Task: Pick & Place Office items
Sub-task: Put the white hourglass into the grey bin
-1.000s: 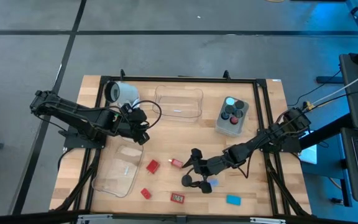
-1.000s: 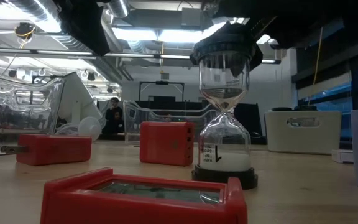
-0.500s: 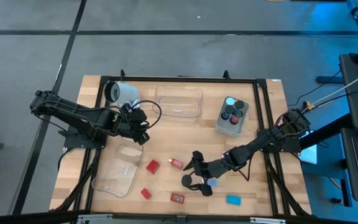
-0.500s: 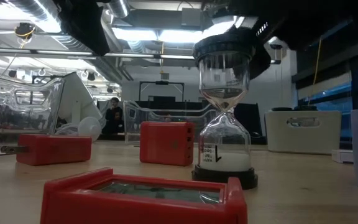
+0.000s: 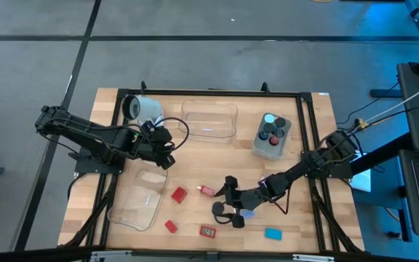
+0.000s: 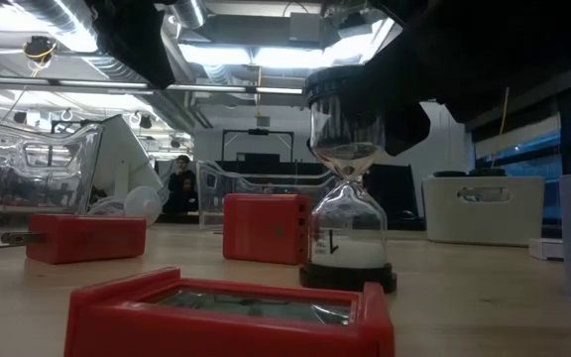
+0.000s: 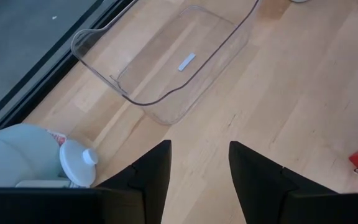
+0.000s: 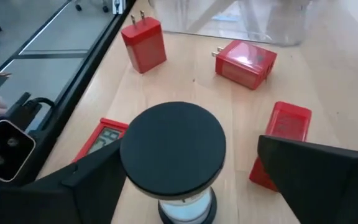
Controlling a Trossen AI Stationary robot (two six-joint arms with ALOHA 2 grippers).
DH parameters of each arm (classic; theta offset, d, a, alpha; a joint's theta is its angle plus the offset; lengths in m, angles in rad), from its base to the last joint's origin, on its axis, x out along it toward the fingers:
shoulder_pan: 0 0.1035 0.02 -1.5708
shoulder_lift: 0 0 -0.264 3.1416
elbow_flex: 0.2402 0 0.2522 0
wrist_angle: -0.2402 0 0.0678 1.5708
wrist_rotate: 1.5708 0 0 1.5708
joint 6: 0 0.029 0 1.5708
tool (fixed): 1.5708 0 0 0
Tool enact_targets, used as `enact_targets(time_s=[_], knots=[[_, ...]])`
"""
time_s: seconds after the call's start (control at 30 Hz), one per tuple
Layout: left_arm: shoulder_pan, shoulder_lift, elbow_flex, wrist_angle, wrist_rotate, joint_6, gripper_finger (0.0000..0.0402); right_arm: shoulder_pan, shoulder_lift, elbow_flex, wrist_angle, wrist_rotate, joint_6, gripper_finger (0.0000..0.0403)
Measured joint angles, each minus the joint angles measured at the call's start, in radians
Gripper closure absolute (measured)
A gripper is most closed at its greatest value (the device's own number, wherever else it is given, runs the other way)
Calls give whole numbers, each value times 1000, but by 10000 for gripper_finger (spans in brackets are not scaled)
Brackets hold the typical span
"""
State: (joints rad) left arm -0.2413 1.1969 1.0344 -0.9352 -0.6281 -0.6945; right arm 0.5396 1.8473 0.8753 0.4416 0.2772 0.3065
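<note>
An hourglass (image 6: 348, 203) with black caps stands upright on its base near the table's front middle. My right gripper (image 5: 228, 203) is open, and its two fingers stand on either side of the top cap (image 8: 173, 148). Red blocks (image 5: 178, 194) (image 5: 206, 191) (image 5: 170, 225) (image 5: 209, 231) lie flat on the wood to the left of it. A blue block (image 5: 273, 233) lies to the right. My left gripper (image 5: 167, 150) hangs open above bare wood between the two trays, with nothing between its fingers (image 7: 199, 163). My right gripper comes at the hourglass slanting down from the table's right. One finger (image 8: 101, 180) lies against the edge of the top cap (image 8: 129, 163), and the other finger (image 8: 309, 177) stands apart from it by a gap. The hourglass rests upright on the table.
A white mug (image 5: 142, 108) lies on its side at the far left. One clear tray (image 5: 209, 120) sits at the far middle and another (image 5: 138, 201) at the near left. A grey tub (image 5: 271, 136) with round knobs stands at the far right. A person (image 6: 181, 186) shows in the room behind.
My right gripper has come down around the hourglass's top cap. The hourglass has slid a little over the wood and turned about its upright axis, still standing on its base.
</note>
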Motion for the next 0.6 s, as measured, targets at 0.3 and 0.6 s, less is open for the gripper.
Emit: enact_targets(time_s=[0.3, 0.6], knots=[[0, 0, 0, 0, 1, 0, 246, 0, 0, 0, 0, -5, 0, 170], [0, 0, 0, 0, 110, 51, 247, 0, 0, 0, 1, -7, 0, 244]])
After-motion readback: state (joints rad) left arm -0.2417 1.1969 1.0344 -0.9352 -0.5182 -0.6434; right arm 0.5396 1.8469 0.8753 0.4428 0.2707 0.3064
